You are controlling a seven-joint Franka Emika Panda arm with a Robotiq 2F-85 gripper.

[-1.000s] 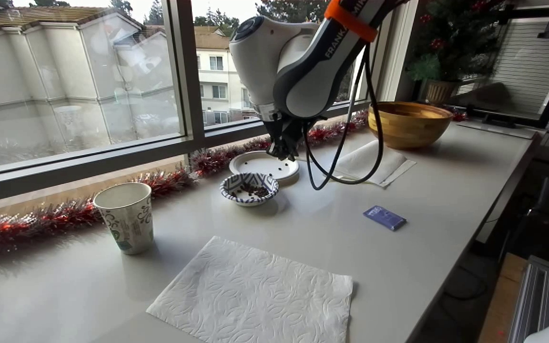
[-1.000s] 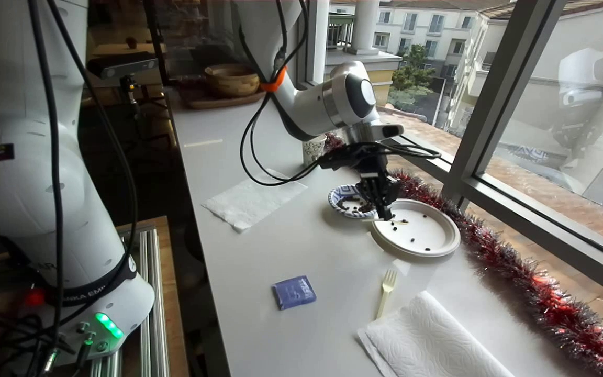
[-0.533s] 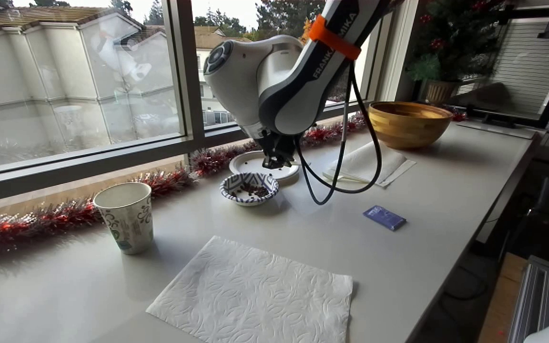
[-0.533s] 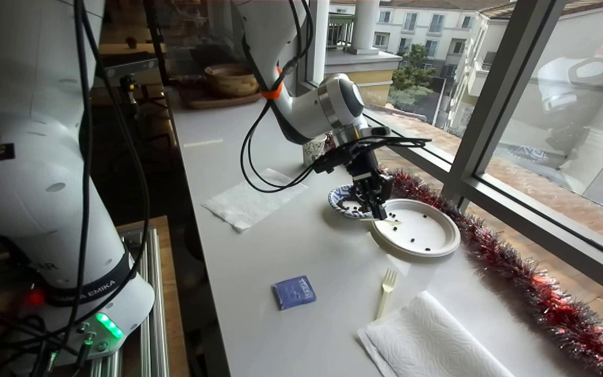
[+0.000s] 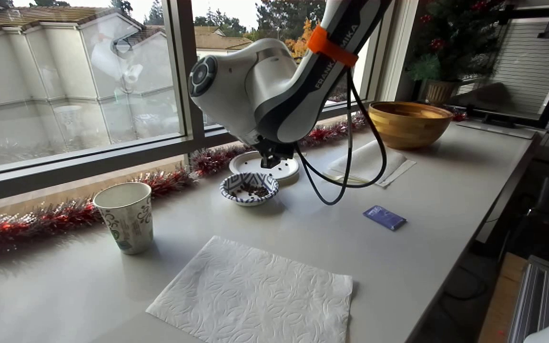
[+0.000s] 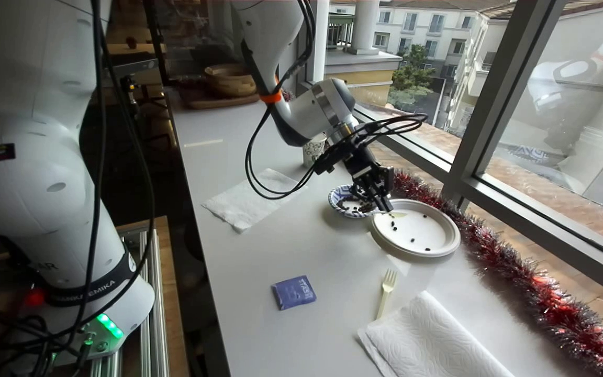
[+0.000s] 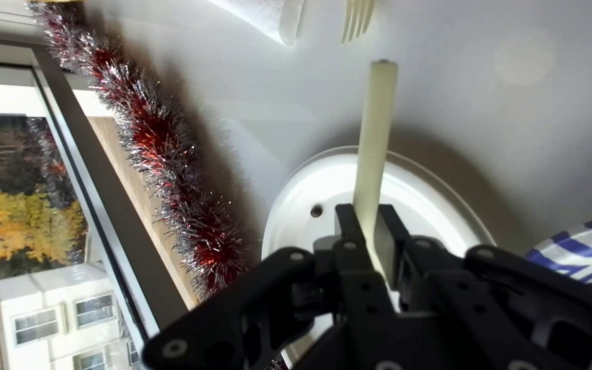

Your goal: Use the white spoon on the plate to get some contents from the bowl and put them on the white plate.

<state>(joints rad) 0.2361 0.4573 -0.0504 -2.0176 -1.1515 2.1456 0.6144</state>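
Observation:
My gripper [image 7: 367,208] is shut on the handle of the white spoon [image 7: 376,123], seen in the wrist view. The handle end points away from the fingers; the spoon's head is hidden behind them there. In an exterior view, my gripper [image 6: 385,206] is above the near-bowl edge of the white plate [image 6: 430,231], and a pale bit of the spoon [image 6: 399,214] shows over the plate. Several dark bits lie scattered on the plate. The small bowl [image 5: 248,202] stands beside the plate with dark contents [image 5: 258,190] heaped inside. Whether the spoon carries bits cannot be told.
A paper cup [image 5: 129,224], a flat napkin [image 5: 260,290] and a blue packet [image 6: 294,292] lie around. A fork [image 6: 385,293] and a folded napkin [image 6: 432,340] are past the plate. Red tinsel [image 6: 511,277] runs along the window. A wooden bowl [image 5: 410,126] stands farther off.
The arm's wrist has tilted and turned, swinging the gripper and spoon to a new angle over the plate edge. The spoon stays gripped. The bowl and plate have not moved.

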